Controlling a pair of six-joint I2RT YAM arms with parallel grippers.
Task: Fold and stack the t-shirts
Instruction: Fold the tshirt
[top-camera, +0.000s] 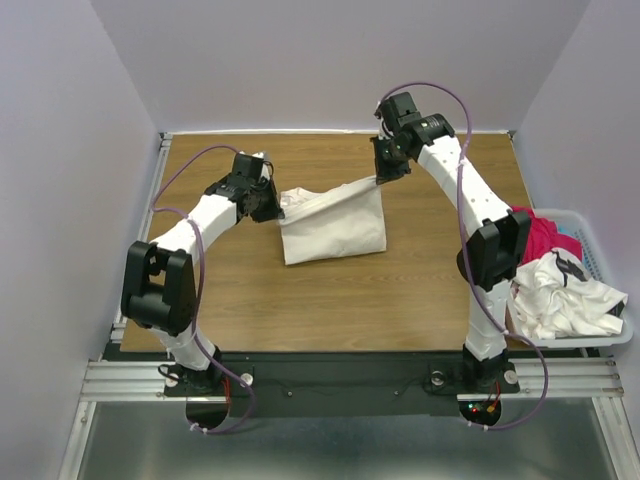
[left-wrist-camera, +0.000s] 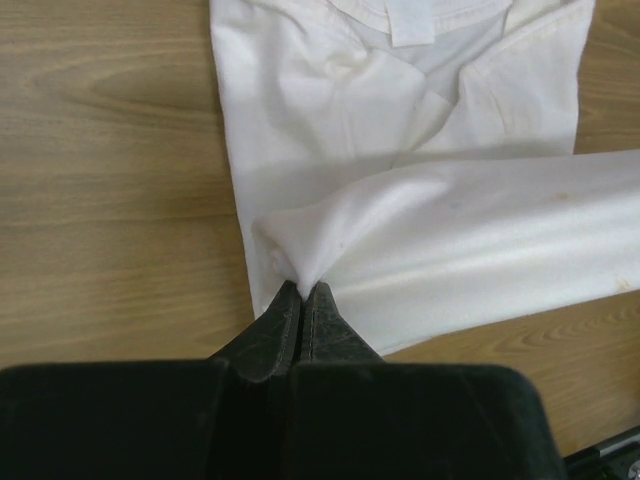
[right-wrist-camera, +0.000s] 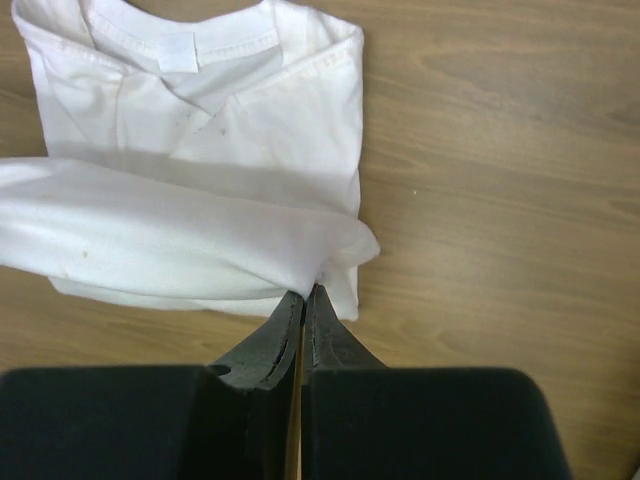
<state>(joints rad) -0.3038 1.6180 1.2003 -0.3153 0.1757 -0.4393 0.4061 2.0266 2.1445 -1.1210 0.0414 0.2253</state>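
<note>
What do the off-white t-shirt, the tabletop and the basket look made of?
The off-white t-shirt looks like soft matte cotton knit: it drapes and creases, with stitched hems. The tabletop shows wood grain, possibly laminate, with a low sheen. The basket looks like smooth white plastic, with slatted walls.

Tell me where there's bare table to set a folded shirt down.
Bare wood runs along the table front, between the off-white shirt and the near edge, and behind it up to the far edge. Crowded: the heaped basket at right.
</note>
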